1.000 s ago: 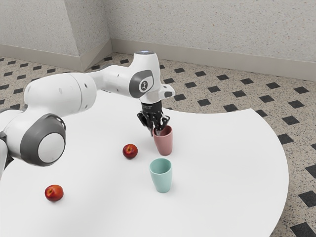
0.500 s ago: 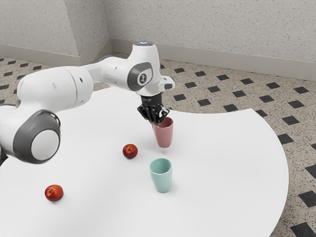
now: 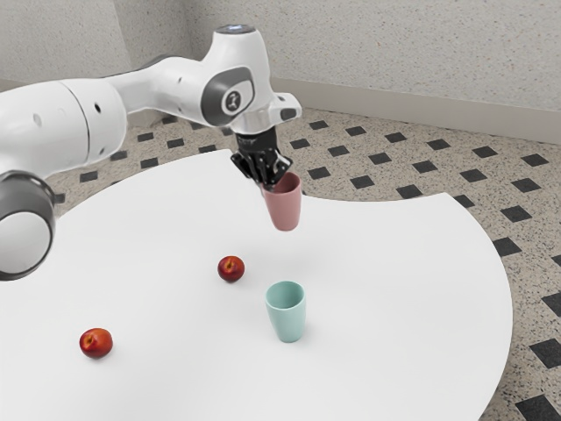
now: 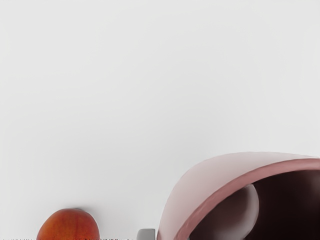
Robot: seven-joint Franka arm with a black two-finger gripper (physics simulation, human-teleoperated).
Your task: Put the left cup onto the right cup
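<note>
Pinching is seen at the black gripper [image 3: 273,179]: its two fingers are pressed on the rim of the pink cup [image 3: 284,206], with the cup's wall caught between them. The gripper is pointed downward from the end of the white arm [image 3: 158,83], which is brought in from the exterior view's left. The pink cup is hung mouth up below the fingers, slightly tilted, and is held clear of the white table [image 3: 412,289].

In the wrist view the open mouth of the pink cup [image 4: 210,185] is seen close under the hand, its inside dark. A pale rounded shape is seen just inside the rim, but what it is cannot be told.

The teal cup [image 3: 286,311] is stood upright on the table, nearer the camera than the held cup and apart from it. A red fruit [image 3: 230,268] is laid on the table toward the exterior view's left of the teal cup, near but not touching it; the same fruit [image 4: 67,227] is seen in the wrist view beside the pink cup. A second red fruit [image 3: 96,342] is laid well apart, further toward the exterior view's left. Beyond the table's edge a speckled floor [image 3: 456,153] with black diamond tiles is seen, bounded by a pale wall [image 3: 394,44].
</note>
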